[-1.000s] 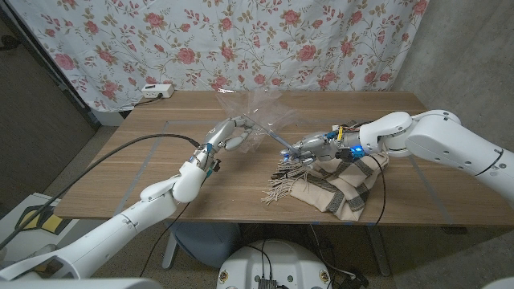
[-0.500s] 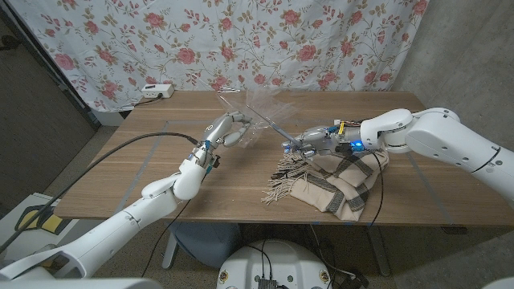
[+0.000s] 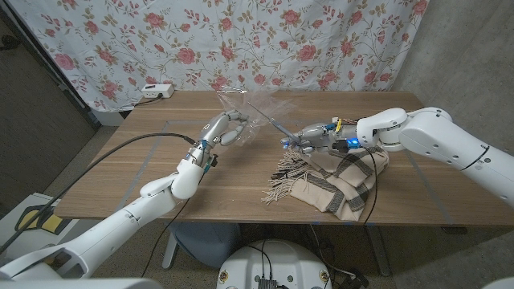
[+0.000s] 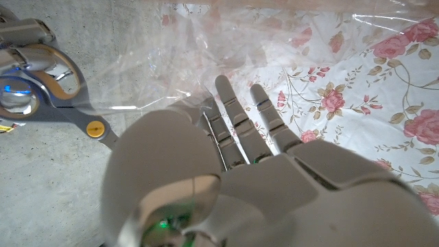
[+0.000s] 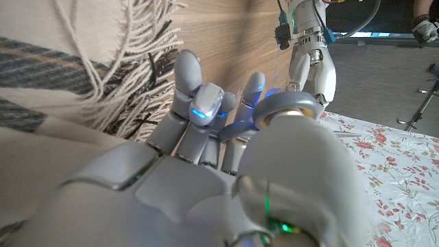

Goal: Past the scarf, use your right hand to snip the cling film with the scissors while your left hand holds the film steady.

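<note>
A beige checked scarf (image 3: 333,186) lies heaped near the tabletop's (image 3: 161,172) front right edge. Past it, mid-table, the left hand (image 3: 225,128) pinches the raised clear film (image 3: 261,108), while the right hand (image 3: 317,138) grips the scissors (image 3: 281,132), blades at the film.

Cling film (image 3: 255,112) is held up behind the scarf (image 3: 333,183); scissors (image 3: 283,132) between them.
</note>
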### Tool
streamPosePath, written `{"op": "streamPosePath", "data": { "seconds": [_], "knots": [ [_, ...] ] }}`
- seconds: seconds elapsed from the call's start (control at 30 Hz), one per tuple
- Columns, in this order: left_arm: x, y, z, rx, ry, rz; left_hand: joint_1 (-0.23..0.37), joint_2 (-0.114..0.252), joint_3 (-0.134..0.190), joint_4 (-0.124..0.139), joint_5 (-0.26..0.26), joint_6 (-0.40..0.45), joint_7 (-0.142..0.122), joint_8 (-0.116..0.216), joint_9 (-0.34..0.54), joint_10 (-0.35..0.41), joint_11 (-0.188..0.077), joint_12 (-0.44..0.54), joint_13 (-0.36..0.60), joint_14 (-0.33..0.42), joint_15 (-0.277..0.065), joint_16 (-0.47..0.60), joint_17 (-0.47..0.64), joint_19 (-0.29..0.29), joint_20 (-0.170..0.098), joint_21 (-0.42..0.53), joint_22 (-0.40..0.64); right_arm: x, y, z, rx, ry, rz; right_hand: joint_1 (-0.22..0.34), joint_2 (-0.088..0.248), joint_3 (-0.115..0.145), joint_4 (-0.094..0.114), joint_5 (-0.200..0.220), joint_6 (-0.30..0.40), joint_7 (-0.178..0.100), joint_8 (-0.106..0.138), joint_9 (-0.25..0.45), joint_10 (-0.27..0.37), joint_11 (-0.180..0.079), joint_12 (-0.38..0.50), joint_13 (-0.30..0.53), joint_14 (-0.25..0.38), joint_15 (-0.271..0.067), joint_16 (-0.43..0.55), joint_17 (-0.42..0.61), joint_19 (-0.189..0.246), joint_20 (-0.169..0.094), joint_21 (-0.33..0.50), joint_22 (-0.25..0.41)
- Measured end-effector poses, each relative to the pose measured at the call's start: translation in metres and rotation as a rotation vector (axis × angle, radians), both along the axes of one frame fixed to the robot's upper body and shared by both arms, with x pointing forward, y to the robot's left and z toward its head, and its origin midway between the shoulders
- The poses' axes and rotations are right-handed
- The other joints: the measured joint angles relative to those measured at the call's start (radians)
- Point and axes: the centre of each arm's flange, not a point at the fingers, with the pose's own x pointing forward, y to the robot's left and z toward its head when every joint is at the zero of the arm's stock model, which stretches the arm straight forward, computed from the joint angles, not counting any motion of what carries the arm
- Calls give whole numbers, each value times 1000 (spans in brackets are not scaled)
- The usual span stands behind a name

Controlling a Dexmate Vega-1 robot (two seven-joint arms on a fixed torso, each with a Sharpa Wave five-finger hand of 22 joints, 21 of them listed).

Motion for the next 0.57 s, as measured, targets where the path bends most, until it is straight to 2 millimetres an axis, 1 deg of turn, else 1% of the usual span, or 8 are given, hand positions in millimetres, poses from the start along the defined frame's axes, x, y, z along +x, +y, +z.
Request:
{"op": "streamPosePath", "data": {
  "seconds": [0.03, 0.1, 0.17, 0.27, 0.33, 0.37, 0.43, 0.57],
  "knots": [
    [0, 1, 0, -1, 0, 0, 0, 0, 0, 0, 0, 0, 0, 0, 0, 0, 0, 0, -1, 0, 0, 0, 0, -1, -1, 0, 0, 1, 0, 0, 2, -1, -2, -6, 0, 9, -1, 0, 0, 0, 2, 1, 0, 0, 4, 0, 8, -2, 7, 0, 10, 2, 1, 9],
    [0, 2, 0, -3, -2, -2, -1, 1, -3, -3, 0, 0, 0, 0, -3, 0, 0, 0, -2, 0, 0, 0, 0, -4, -4, 0, 0, 1, 1, 0, 4, -1, -3, -12, -1, 16, -8, 0, 0, 0, 8, 5, 0, 0, 8, 0, 17, -7, 18, 0, 26, -3, 14, 41],
    [1, 4, 0, -6, -4, -2, -1, 1, -4, -4, 0, 0, 0, 0, -4, 4, 4, 0, -2, 0, 0, 0, 0, -4, -4, 0, 0, 2, 1, 1, 7, -3, -7, -19, -2, 27, -8, 0, -2, -2, 8, 5, 0, 0, 11, 0, 28, -8, 21, 0, 41, -6, 20, 72],
    [2, 6, 0, -9, -4, -3, -1, 1, -4, -4, -4, 0, 0, -1, -4, 4, 4, 0, -2, 0, 0, 0, 0, -7, 0, 6, 0, 4, 1, 0, 8, -1, -11, -30, -1, 34, -9, 0, -4, -4, 8, 9, 5, 3, 12, 0, 30, -10, 28, 0, 43, -7, 20, 100],
    [4, 7, -1, -11, -2, -3, -1, 1, -4, -4, -4, 0, 0, -5, -4, 4, 4, 0, -2, 0, 0, 0, 5, -7, 0, 6, 0, 6, 0, -1, 10, 1, -16, -33, -3, 36, -11, 0, -4, -4, 15, 9, 10, 2, 12, 0, 37, -16, 29, 0, 43, -7, 20, 112],
    [4, 7, -1, -11, -2, -3, -1, 1, -4, -4, -4, -4, 4, -5, -4, 4, 4, 0, -2, 0, 0, 0, 5, -7, 0, 6, 0, 7, -1, -1, 10, 3, -19, -33, -3, 42, -12, 0, -4, -4, 15, 9, 10, 2, 12, 0, 37, -16, 28, 0, 43, -7, 19, 117],
    [4, 7, -1, -13, -2, -3, -1, 1, -4, -4, -4, -5, 5, -4, -4, 4, 4, 0, -6, 0, 0, 0, 5, -7, 0, 6, 0, 9, -3, -2, 11, 7, -23, -37, -5, 42, -12, 0, -5, -5, 15, 9, 10, 2, 14, 0, 42, -15, 28, 0, 43, -7, 12, 125],
    [6, 6, 0, -17, -1, -3, -1, 1, -4, -4, -4, -5, 5, -5, -4, 4, 4, 0, -5, 0, 0, 0, 2, -7, 0, 10, 0, 13, -6, -2, 14, 8, -21, -48, -7, 49, -19, 0, -9, -9, 15, 6, 15, -4, 18, 0, 46, -19, 29, 0, 43, -7, 12, 137]
  ]
}}
